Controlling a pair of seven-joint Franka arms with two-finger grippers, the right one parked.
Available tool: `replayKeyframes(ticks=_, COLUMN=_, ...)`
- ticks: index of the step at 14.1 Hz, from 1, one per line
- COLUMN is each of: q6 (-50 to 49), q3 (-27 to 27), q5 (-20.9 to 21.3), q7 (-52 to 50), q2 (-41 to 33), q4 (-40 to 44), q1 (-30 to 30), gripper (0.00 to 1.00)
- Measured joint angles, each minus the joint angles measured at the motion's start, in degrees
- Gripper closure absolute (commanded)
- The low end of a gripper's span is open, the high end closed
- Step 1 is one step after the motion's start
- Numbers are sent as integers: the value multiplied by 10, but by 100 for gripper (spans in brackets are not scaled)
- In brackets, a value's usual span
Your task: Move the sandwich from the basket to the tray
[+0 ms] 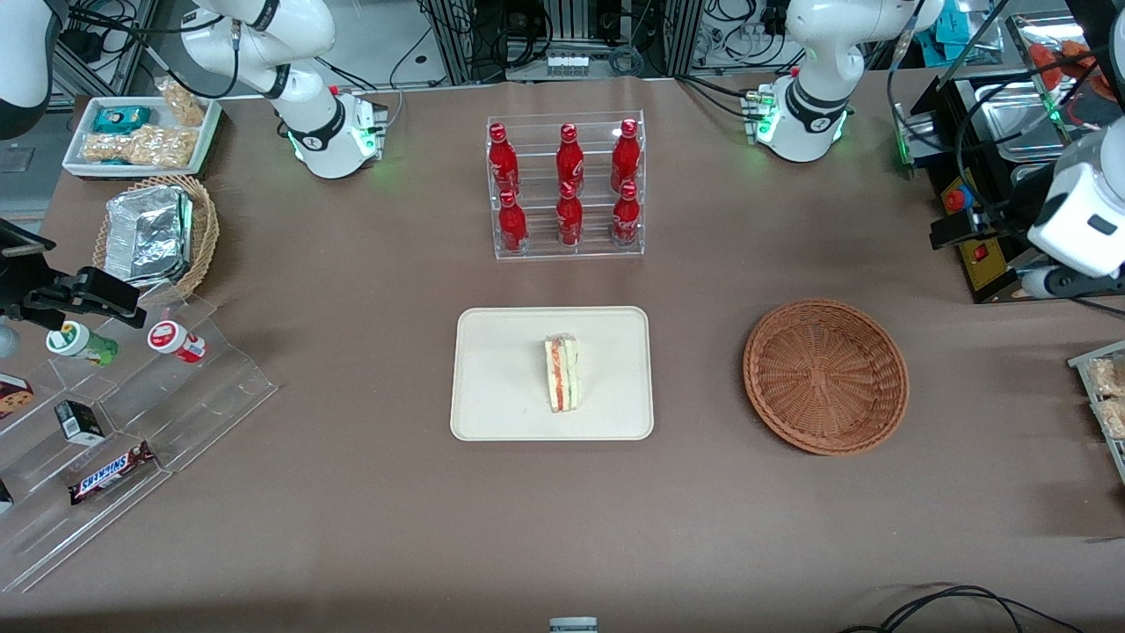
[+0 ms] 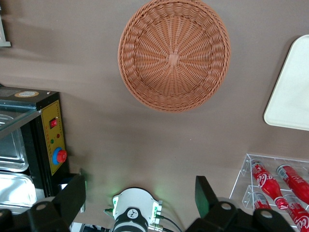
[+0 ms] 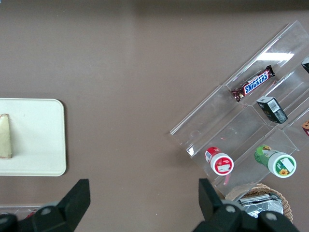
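Brown paper covers the surface [image 1: 352, 492] from edge to edge, with lab racks and cables at the end farthest from the front camera. On it the flat cream-coloured rectangular tray [image 1: 492, 396] with its low rim holds the small triangular sandwich [image 1: 562, 374] of pale bread with orange-red and green filling. It stands on one edge near the tray's middle, well inside the rim, so I judge the placing done. The round reddish-brown wicker basket [image 1: 826, 376] sits beside the tray toward my end of the surface, apart from it, and nothing lies in it.

My tool [image 2: 140, 205] hangs high above the surface near my end, clear of the basket, looking straight down on its woven bowl [image 2: 174, 54]. Its two dark fingers [image 2: 72, 195] stand wide apart with nothing between them, which fits a release already made and a retreat to a safe height.

A clear acrylic rack [image 1: 567, 189] of red bottles stands farther from the front camera than the tray. A black toaster oven [image 2: 48, 140] with a red knob sits near my base.
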Motion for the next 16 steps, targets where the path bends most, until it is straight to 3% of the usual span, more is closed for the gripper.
replayKeyframes(ticks=5, q6=1, q3=-31, q5=4, q7=12, q2=-37, q4=-32, q1=25, gripper=0)
replayKeyframes(ticks=16, q6=-42, q3=-14, q5=17, q7=75, q2=-80, q4=-27, q1=34, gripper=0)
